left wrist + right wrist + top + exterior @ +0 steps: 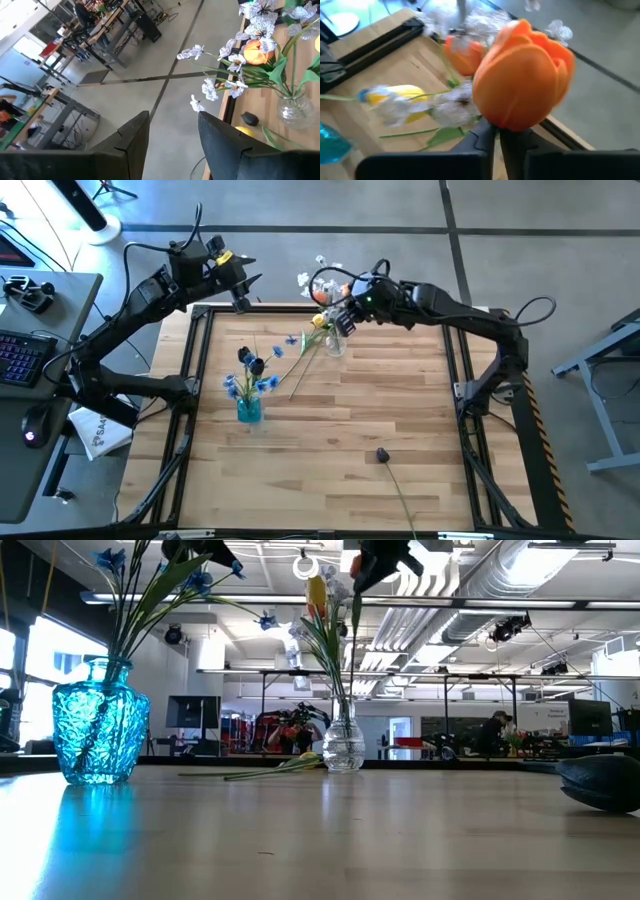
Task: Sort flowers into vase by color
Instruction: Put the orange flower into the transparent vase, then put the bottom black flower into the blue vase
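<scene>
Now the right claw pinches an orange tulip just under its head, above the clear vase.

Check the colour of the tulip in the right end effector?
Orange tulip, clearest in the right wrist view.

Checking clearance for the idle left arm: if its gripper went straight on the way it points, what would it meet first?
Probably nothing: the open left gripper looks off the table's far edge at bare floor. The clear vase and its flowers sit off to one side, though depth is unclear.
</scene>
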Robot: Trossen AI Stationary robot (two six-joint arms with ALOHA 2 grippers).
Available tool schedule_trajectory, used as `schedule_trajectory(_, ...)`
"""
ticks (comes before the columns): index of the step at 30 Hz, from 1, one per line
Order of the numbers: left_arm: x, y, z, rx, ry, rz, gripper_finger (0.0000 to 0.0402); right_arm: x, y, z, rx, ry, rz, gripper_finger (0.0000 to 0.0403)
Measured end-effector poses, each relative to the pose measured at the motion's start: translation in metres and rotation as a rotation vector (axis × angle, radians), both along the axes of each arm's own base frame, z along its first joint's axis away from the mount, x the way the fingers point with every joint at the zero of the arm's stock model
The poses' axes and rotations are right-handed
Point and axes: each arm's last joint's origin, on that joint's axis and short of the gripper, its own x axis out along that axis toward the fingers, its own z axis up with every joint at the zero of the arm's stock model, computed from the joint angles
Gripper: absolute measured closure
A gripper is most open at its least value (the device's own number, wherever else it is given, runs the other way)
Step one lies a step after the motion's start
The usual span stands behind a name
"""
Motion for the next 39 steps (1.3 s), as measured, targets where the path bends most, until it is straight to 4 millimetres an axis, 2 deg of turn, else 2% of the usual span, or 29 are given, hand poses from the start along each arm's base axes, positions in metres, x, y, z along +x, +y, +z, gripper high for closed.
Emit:
schedule_trajectory(3,0.000,0.000,0.000,-0.018,-0.011,0.007,0.0243,-0.002,-0.010,0.000,0.054,-0.029,0.008,0.0348)
schedule_trajectory(8,-0.001,-0.001,-0.004,-0.046,0.012,0.011,0.0243,-0.011,-0.022,0.001,0.191,-0.047,0.014,0.0255)
schedule_trajectory(12,-0.002,-0.001,-0.006,-0.066,0.033,0.012,0.0243,-0.016,-0.025,0.001,0.274,-0.044,0.058,0.0184)
schedule_trajectory(16,-0.002,-0.002,-0.007,-0.086,0.031,0.019,0.0243,-0.019,-0.021,-0.002,0.323,-0.005,0.067,0.0144)
schedule_trajectory(20,-0.003,-0.002,-0.008,-0.098,0.035,0.022,0.0243,-0.026,-0.009,0.000,0.362,0.025,0.057,0.0138)
schedule_trajectory(27,-0.003,-0.002,-0.010,-0.108,0.049,0.023,0.0243,-0.050,0.019,0.021,0.319,-0.027,-0.022,0.0146)
schedule_trajectory(33,-0.003,-0.002,-0.010,-0.111,0.049,0.028,0.0243,-0.074,0.057,0.045,0.280,-0.133,-0.015,0.0148)
schedule_trajectory(36,-0.004,-0.003,-0.011,-0.122,0.046,0.032,0.0243,-0.076,0.080,0.040,0.346,-0.113,0.041,0.0148)
schedule_trajectory(39,-0.004,-0.003,-0.012,-0.134,0.051,0.035,0.0243,-0.073,0.109,0.012,0.541,0.018,0.067,0.0148)
